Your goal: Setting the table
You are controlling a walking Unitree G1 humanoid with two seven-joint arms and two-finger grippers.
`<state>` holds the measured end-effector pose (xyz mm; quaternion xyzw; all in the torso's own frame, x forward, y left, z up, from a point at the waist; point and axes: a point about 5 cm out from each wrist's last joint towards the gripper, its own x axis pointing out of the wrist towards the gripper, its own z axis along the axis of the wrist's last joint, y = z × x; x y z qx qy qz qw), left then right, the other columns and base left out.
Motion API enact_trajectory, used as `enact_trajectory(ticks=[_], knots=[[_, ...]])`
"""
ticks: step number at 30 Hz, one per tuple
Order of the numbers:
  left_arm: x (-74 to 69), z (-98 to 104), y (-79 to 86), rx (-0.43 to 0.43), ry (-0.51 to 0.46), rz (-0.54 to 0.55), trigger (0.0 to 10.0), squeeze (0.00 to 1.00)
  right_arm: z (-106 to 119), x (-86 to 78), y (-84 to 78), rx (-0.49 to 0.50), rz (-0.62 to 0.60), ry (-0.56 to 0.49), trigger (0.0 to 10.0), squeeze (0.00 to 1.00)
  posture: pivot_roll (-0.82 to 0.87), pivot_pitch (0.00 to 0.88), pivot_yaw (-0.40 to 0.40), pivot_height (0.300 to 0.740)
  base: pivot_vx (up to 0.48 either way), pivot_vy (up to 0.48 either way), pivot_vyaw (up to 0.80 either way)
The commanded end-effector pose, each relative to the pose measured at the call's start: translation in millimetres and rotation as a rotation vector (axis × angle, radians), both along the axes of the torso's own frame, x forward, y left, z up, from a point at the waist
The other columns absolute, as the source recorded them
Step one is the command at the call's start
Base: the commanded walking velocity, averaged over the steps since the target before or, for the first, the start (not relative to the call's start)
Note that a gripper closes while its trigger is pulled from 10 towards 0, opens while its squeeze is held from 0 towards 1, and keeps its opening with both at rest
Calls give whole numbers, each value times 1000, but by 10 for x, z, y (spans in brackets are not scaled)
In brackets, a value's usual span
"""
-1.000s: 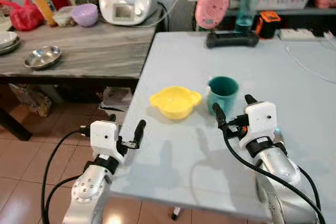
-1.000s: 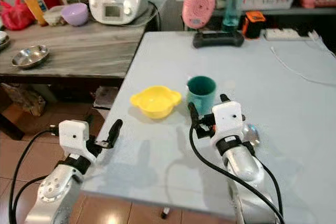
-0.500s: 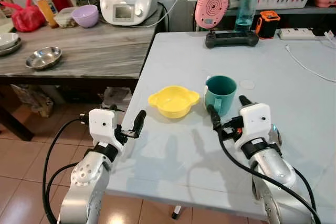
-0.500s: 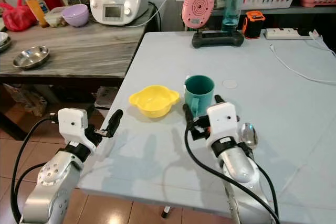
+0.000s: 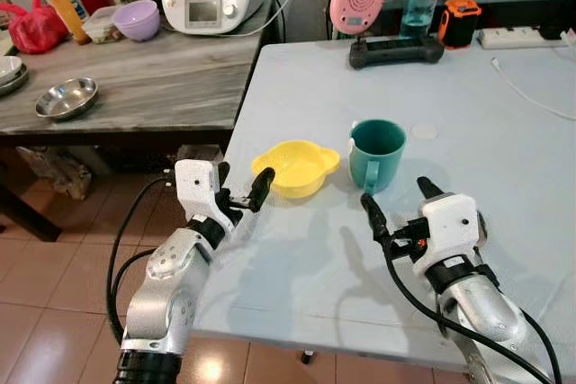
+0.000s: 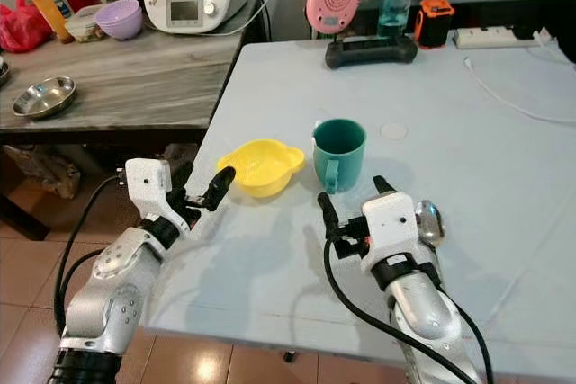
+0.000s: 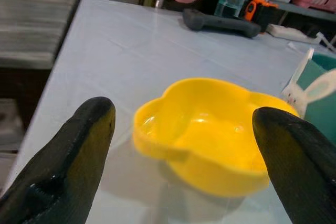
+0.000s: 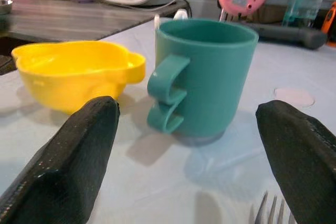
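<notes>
The left gripper has been brought up to the yellow bowl — fingers spread wide, nothing held — so a grasp seems imminent. The right gripper, open and empty, is held near the green mug.

Both arms are silver-grey metal with rounded, jointed segments, each ending in a boxy white wrist housing from which two long black fingers project; black collars ring the joints just behind the housings. The left gripper has tapering matte-black fingers with rounded tips, and thick black cables loop out from its white block and run down beside the forearm. The right gripper is built the same, its black cable curling under the housing, and its pads show a fine woven texture.
</notes>
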<state>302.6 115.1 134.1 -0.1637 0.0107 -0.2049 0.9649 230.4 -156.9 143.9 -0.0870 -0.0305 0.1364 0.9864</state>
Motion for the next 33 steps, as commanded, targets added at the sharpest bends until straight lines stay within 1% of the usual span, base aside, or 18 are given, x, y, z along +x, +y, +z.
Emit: enact_trajectory(ticks=[1,7,8,13,15,17,20,23,24,26,33], knots=[[57,2,33,-17,22,-3,10000,0,49,-37,17,4,5,-12,10000,0,-258,129,187,740,0,0,0],[137,-58,38,-19,77,7,10000,0,57,-67,32,-3,13,-11,10000,0,-275,126,192,740,0,0,0],[170,-67,59,-32,95,27,10000,0,61,-73,32,1,22,-7,10000,0,-276,126,191,740,0,0,0],[243,-62,131,-68,122,83,10000,0,76,-79,43,10,59,-1,10000,0,-274,123,188,740,0,0,0],[252,-61,139,-76,126,82,10000,0,78,-81,47,10,66,0,10000,0,-272,122,186,740,0,0,0],[286,-32,184,-124,126,116,10000,0,83,-83,58,18,78,4,10000,0,-268,122,184,740,0,0,0],[299,-4,206,-143,123,131,10000,0,86,-87,75,20,95,6,10000,0,-265,122,182,740,0,0,0],[307,-27,219,-142,148,137,10000,0,89,-86,85,19,100,8,10000,0,-263,123,181,740,0,0,0],[309,-40,221,-144,159,138,10000,0,89,-85,87,18,101,9,10000,0,-263,123,181,740,0,0,0],[305,-114,190,-152,228,115,10000,0,89,-83,98,19,109,13,10000,0,-259,125,178,740,0,0,0],[323,-144,111,-174,274,84,10000,0,81,-71,120,21,117,18,10000,0,-255,125,177,740,0,0,0]])
